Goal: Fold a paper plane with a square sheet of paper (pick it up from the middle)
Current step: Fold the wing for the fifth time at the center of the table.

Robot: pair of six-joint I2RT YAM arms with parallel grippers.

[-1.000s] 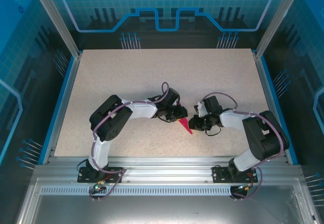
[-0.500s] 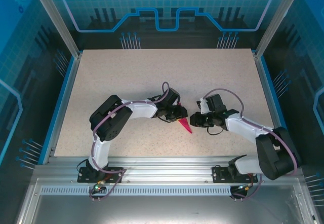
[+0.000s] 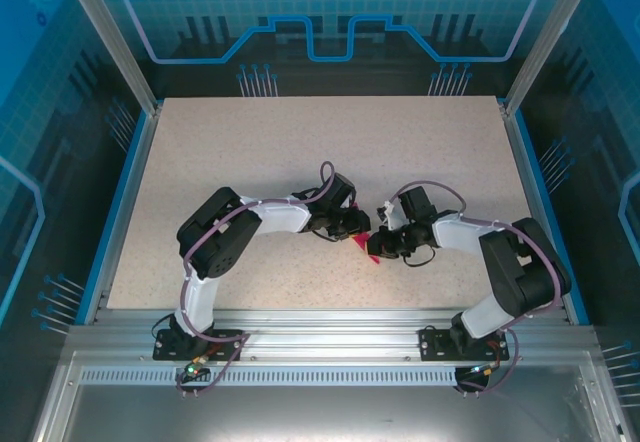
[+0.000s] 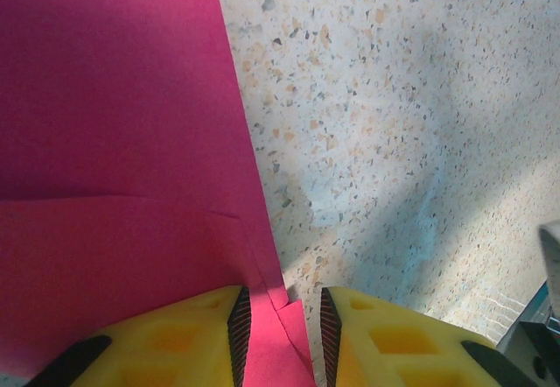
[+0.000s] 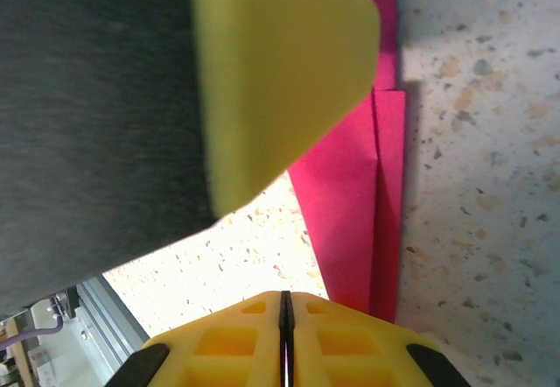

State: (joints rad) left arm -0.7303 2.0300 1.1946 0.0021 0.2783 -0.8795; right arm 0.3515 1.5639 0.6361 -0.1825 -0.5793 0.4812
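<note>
Left gripper [image 4: 280, 313]: jaws narrowly parted, straddling the near corner of the part-folded magenta paper sheet [image 4: 114, 142], which lies flat on the speckled tabletop [image 4: 394, 124]. Nothing looks clamped.
Right gripper [image 5: 284, 304]: fingers pressed together, empty; the sheet's layered edge is just ahead and to their right.
Judged step: setting a crease.
Advice: the left pins the sheet beside the fold while the right's closed tip runs slowly along the layered edge, without skewing it.

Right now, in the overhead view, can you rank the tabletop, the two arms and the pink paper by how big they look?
1. Speckled tabletop, by far the largest.
2. Left arm and right arm: they look about alike, so I won't rank one over the other.
3. Folded magenta-pink paper, a small sliver between them.
</note>
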